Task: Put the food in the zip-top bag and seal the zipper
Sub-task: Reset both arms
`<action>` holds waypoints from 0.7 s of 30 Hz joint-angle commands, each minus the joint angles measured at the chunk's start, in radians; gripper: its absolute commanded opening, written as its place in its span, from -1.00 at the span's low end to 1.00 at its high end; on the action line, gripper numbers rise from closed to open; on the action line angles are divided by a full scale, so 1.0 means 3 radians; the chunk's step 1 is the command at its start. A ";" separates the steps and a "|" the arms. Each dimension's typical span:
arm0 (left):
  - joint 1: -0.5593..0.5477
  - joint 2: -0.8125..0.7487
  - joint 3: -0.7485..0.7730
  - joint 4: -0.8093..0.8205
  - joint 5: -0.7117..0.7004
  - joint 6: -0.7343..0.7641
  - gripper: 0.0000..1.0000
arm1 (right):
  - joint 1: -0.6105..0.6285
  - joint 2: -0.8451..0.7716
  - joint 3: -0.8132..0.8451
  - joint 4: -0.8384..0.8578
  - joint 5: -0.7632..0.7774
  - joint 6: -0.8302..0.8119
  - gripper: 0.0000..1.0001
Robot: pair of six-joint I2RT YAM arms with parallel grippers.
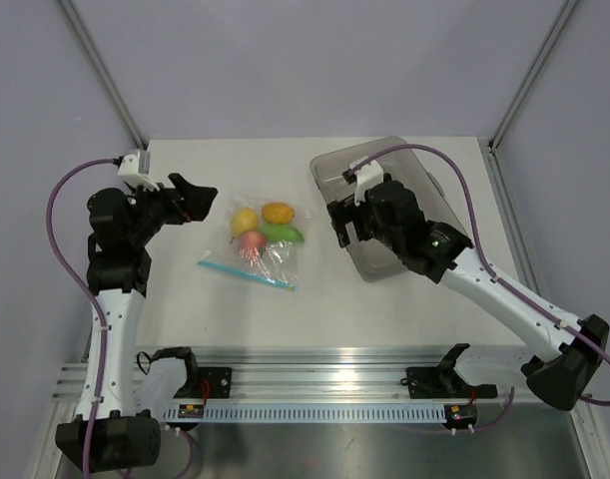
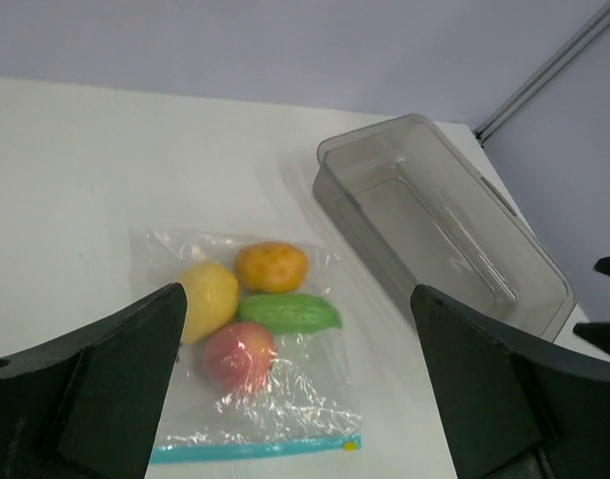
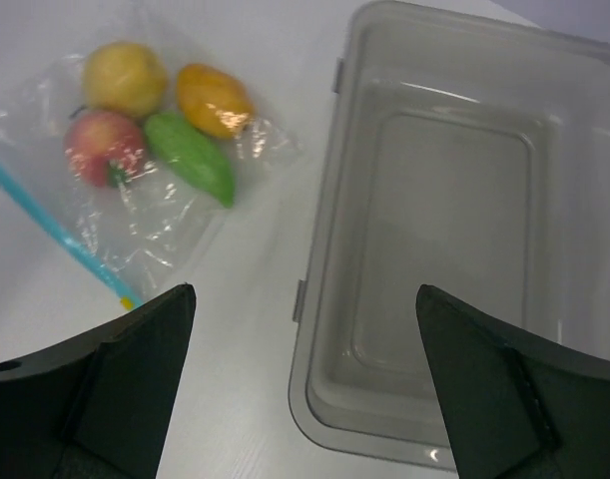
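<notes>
Food sits inside a clear, crinkly plastic zip-top bag point(image 1: 268, 254) in the overhead view: a yellow lemon-like piece point(image 1: 245, 221), a round orange piece point(image 1: 277, 212), an elongated green piece point(image 1: 283, 233) and a red-pink piece point(image 1: 252, 241), bunched at the bag's far end. The bag lies flat on the white table point(image 1: 384, 319) between the two arms. Its thin light blue zipper point(image 1: 247, 271) runs along the near edge. The left gripper point(image 1: 200, 198) hovers just left of the bag, jaws spread and holding nothing. The right gripper point(image 1: 341, 225) hangs above the left wall of a grey translucent rectangular tray point(image 1: 329, 175), jaws likewise released.

From the left wrist, both dark fingers point(image 2: 115, 379) frame the bag point(image 2: 285, 399) from above without touching it. All four pieces lie behind the plastic, and the zipper point(image 2: 255, 447) shows as one straight strip; it looks pressed closed, though that is hard to confirm from here. The tray point(image 2: 434, 230) stands beside the bag, apart from it.

From the right wrist, wide-set fingers point(image 3: 115, 389) straddle the tray's point(image 3: 454, 249) wall. The bag point(image 3: 155, 210) lies to the left, its zipper point(image 3: 55, 235) slanting across the table.
</notes>
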 commanded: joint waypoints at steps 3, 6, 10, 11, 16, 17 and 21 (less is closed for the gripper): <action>0.0010 0.0211 0.0179 -0.0705 -0.0255 -0.0158 0.98 | -0.0072 0.0336 0.0546 -0.1198 0.1480 0.0937 0.99; 0.0005 0.0196 0.0158 -0.0971 -0.0669 -0.0173 0.98 | -0.0088 0.0408 0.0573 -0.1470 0.1644 0.1326 0.99; 0.0005 0.0043 0.0046 -0.1089 -0.0875 -0.0132 0.98 | -0.0093 0.0240 0.0327 -0.1450 0.1741 0.1659 0.99; 0.0010 0.0033 0.0041 -0.1100 -0.0870 -0.0102 0.98 | -0.0093 0.0189 0.0226 -0.1424 0.1736 0.1745 0.99; 0.0005 0.0109 0.0168 -0.1181 -0.0752 -0.0076 0.98 | -0.0088 -0.0113 0.0051 -0.1281 0.1629 0.1807 0.99; 0.0005 0.0130 0.0194 -0.1187 -0.0712 -0.0091 0.98 | -0.0093 -0.0159 0.0031 -0.1205 0.1598 0.1772 0.99; 0.0005 0.0201 0.0322 -0.1171 -0.0619 -0.0147 0.98 | -0.0088 -0.0354 0.0051 -0.1046 0.1634 0.1685 0.99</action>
